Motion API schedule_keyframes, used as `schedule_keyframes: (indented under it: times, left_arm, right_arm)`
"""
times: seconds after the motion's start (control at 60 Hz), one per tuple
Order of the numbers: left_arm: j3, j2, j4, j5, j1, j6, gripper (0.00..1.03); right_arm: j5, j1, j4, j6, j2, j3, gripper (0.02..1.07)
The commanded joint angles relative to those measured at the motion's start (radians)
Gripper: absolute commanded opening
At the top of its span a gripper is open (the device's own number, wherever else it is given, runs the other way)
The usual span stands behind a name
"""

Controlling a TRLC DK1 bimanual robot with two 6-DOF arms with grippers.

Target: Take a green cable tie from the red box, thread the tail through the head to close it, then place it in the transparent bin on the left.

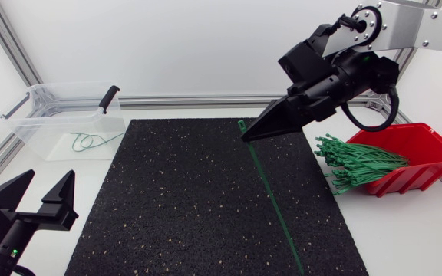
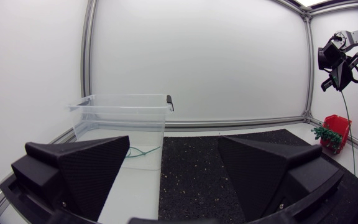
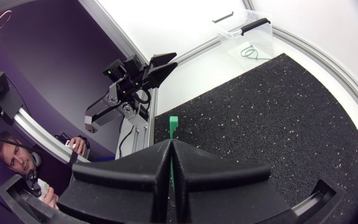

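Observation:
My right gripper (image 1: 247,136) hangs above the mat's far middle, shut on one green cable tie (image 1: 271,192). The tie's head (image 3: 173,123) pokes out just past the fingertips, and its long tail hangs down toward the mat's near edge. The red box (image 1: 424,149) at the right holds a bundle of green ties (image 1: 359,163) spilling over its lip. The transparent bin (image 1: 67,86) stands at the far left with a looped green tie (image 1: 90,141) inside. Near the front left corner, my left gripper (image 1: 41,195) stands open and empty, facing the bin (image 2: 120,107).
A black speckled mat (image 1: 183,207) covers the table's middle. Aluminium frame rails (image 1: 183,100) run along the back and the sides. The bin has a black handle (image 1: 109,97) on its right rim.

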Motion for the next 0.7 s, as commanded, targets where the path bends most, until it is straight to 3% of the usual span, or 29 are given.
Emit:
schedule_keyframes:
  times: [0.0,0.4,0.683]
  left_arm:
    - [-0.03,-0.008,0.006,-0.008,0.014,-0.015,0.99]
    - [-0.039,-0.008,0.006,-0.008,0.026,-0.018,0.99]
    - [-0.041,-0.008,0.003,-0.008,0.02,-0.018,0.99]
  right_arm:
    - [-0.008,0.037,0.029,0.083,0.024,0.031,0.08]
    - [-0.049,0.155,0.109,0.31,0.053,0.166,0.08]
    - [-0.071,0.167,0.244,0.522,-0.037,0.172,0.08]
